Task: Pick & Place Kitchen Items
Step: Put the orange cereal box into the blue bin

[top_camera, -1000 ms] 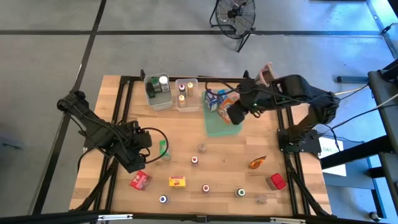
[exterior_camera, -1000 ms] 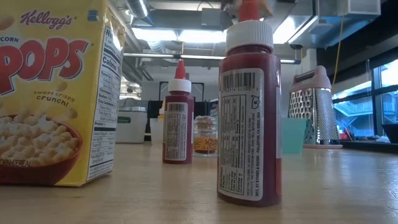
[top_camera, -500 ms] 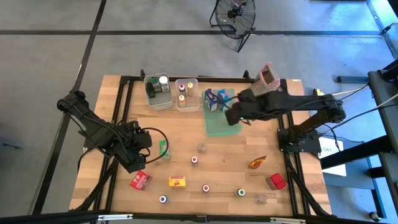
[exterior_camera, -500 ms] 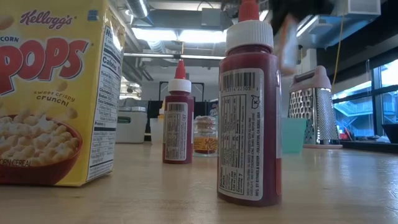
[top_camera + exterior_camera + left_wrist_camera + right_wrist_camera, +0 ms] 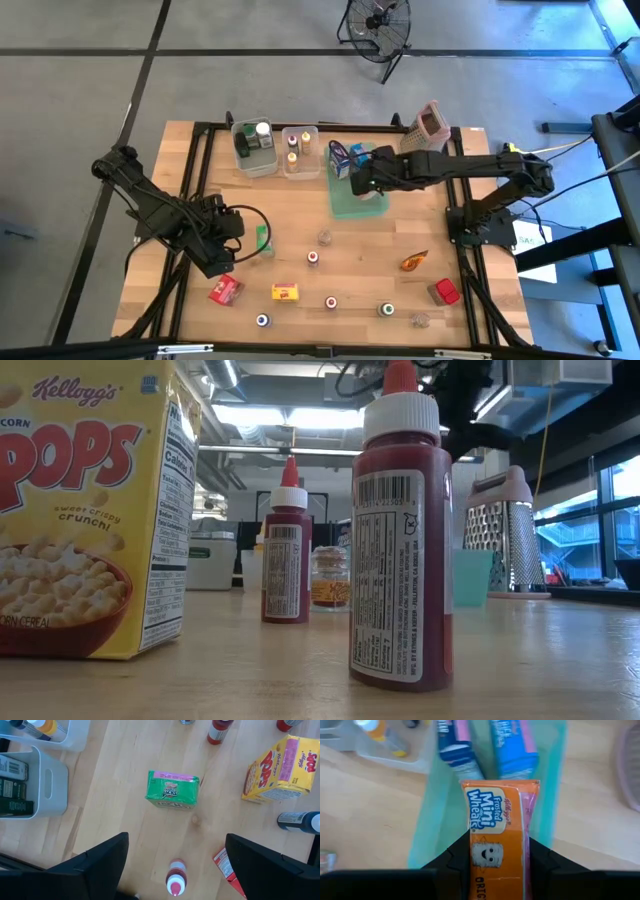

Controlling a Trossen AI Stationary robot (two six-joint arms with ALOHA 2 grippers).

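Note:
My right gripper [image 5: 366,184] hangs over the flat green tray [image 5: 350,208] at the table's far middle, shut on an orange Mini-Wheats carton [image 5: 499,832]. Two blue cartons [image 5: 344,158] stand on the tray's far end, just beyond it. My left gripper [image 5: 246,242] waits wide open above the table's left middle, empty, with a green carton [image 5: 172,790] lying on the wood ahead of its fingers. Other small jars and cartons are scattered along the table's near half. My right gripper pinches the orange carton's two long sides [image 5: 471,851] between its two fingers, on the half of the carton nearer the wrist. The fingers slant down from the table's right side. The carton points toward the blue cartons over the tray; whether it touches the tray I cannot tell.
Two clear bins [image 5: 255,148] [image 5: 300,150] with jars stand left of the tray, a pinkish box grater [image 5: 428,122] right of it. A red carton [image 5: 226,290], a yellow carton [image 5: 287,292], several capped jars and an orange packet [image 5: 414,261] lie near the front edge.
My right gripper has come down toward the green tray with the orange carton, its arm stretching out low toward the table's left and its wrist rolling. The carton has stayed in its hold and now sits low over the tray.

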